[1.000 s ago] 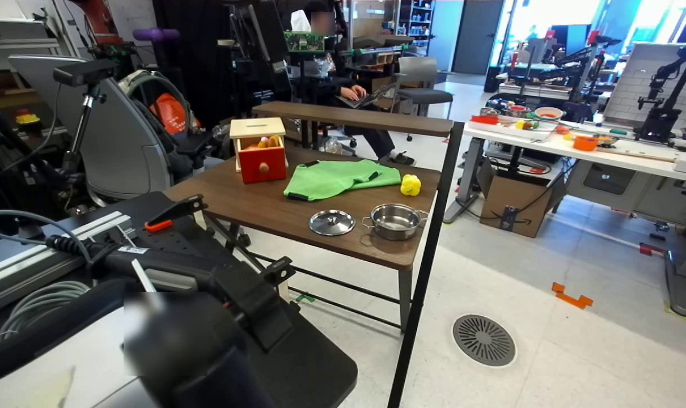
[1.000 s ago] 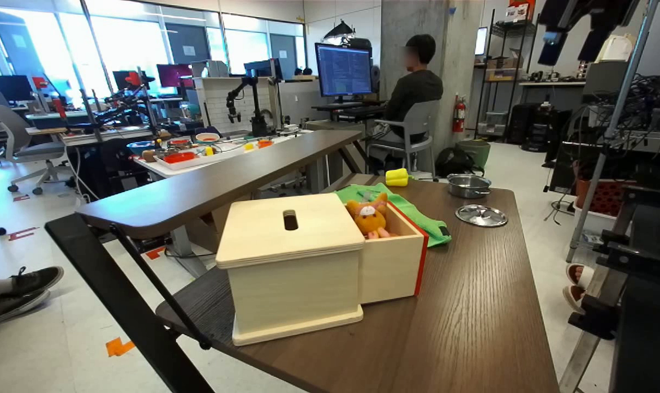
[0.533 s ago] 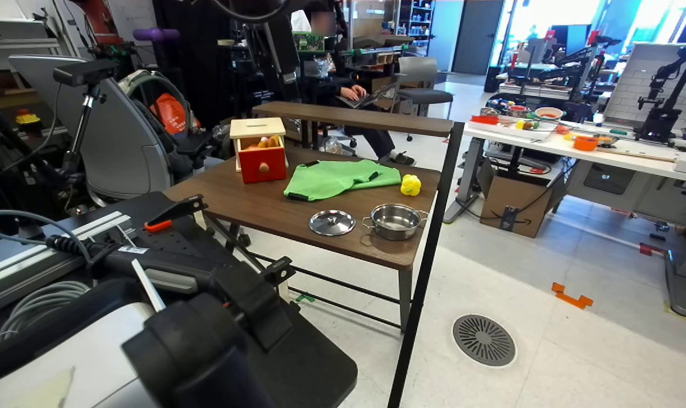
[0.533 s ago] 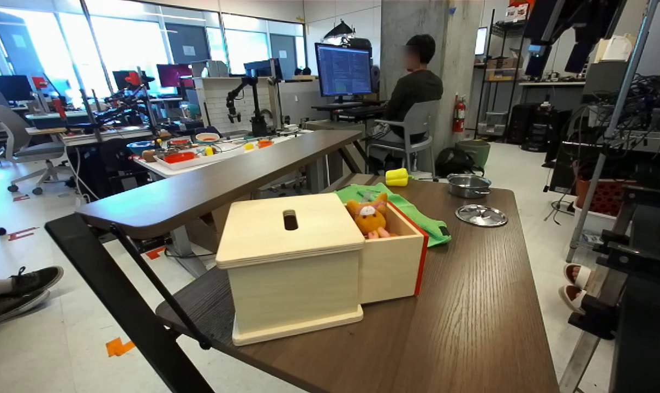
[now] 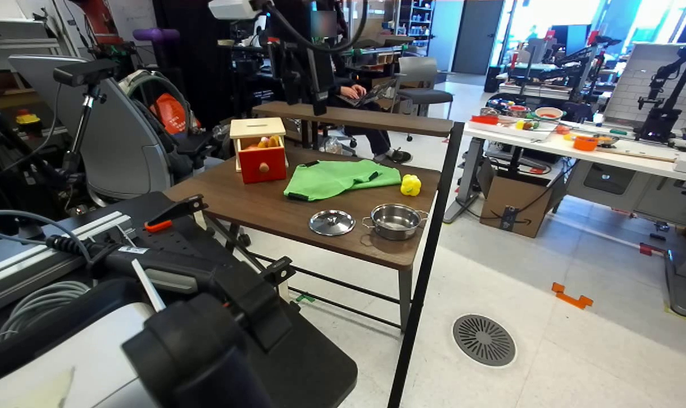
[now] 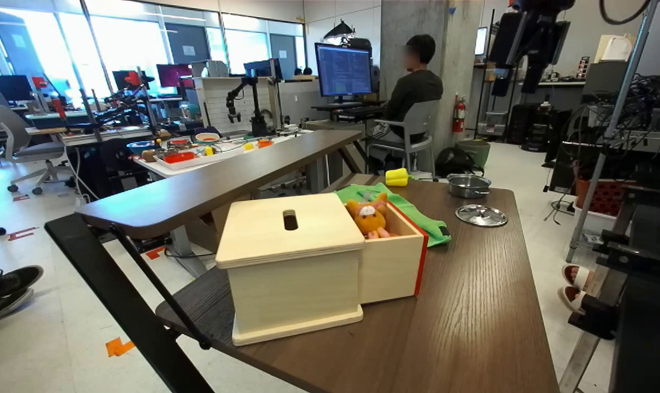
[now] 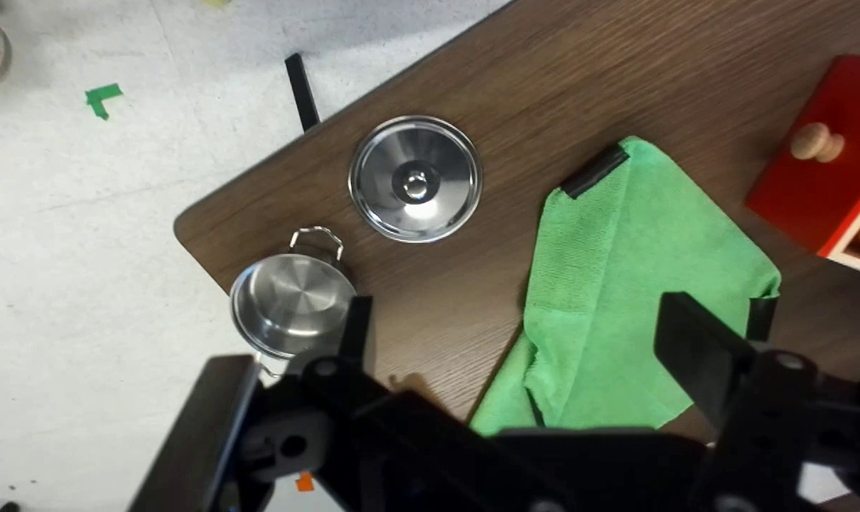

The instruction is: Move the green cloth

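Observation:
The green cloth [image 5: 343, 178] lies rumpled and partly folded on the brown table [image 5: 252, 198], with black patches at some edges. In an exterior view the cloth [image 6: 431, 226] is partly hidden behind the drawer box. In the wrist view the cloth [image 7: 636, 277] lies below the gripper, its lower part hidden by the gripper body. My gripper [image 7: 517, 313] is open and empty, with one finger seen over the cloth and the other near the pot. In both exterior views the gripper [image 5: 306, 105] [image 6: 516, 86] hangs in the air well above the table, apart from the cloth.
A wooden box with an open red drawer [image 5: 263, 164] holding a plush toy [image 6: 370, 218] stands beside the cloth. A yellow pepper-like object [image 5: 410, 185] sits at its other end. A metal pot [image 7: 288, 306] and lid [image 7: 416, 178] stand near the table edge. A raised shelf [image 6: 226, 174] runs along the table.
The gripper has moved toward the table: rightward and lower in an exterior view, leftward and slightly lower in an exterior view from another place. The cloth and other tabletop things have not moved.

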`<state>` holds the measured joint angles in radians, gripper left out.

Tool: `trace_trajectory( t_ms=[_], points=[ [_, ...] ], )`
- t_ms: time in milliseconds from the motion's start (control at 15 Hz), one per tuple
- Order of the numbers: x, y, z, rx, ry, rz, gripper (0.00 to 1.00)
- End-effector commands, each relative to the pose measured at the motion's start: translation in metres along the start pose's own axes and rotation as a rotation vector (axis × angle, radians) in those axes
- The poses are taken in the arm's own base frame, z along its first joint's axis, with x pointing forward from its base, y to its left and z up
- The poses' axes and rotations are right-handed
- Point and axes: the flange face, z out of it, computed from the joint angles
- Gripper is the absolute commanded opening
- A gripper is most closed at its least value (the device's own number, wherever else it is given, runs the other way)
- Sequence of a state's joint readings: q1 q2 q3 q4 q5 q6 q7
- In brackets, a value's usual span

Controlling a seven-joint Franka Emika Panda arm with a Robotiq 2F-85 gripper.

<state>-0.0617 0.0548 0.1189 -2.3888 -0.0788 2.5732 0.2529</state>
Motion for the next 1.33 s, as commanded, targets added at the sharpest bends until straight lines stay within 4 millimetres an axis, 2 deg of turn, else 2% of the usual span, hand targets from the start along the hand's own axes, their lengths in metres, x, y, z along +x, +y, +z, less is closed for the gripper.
trace_trajectory(
  t_ms=[0, 267, 467, 733, 1000, 1267],
  points=[
    [0.057, -0.012, 0.026, 0.053, -0.008, -0.097, 1.00],
    [0.104, -0.032, 0.059, 0.089, 0.006, -0.183, 1.00],
    [0.129, -0.049, 0.090, 0.114, 0.002, -0.235, 1.00],
    [0.152, -0.075, 0.124, 0.146, -0.001, -0.298, 1.00],
    [0.172, -0.101, 0.144, 0.156, 0.007, -0.325, 1.00],
    [0.178, -0.121, 0.176, 0.157, -0.053, -0.347, 1.00]
  ],
)
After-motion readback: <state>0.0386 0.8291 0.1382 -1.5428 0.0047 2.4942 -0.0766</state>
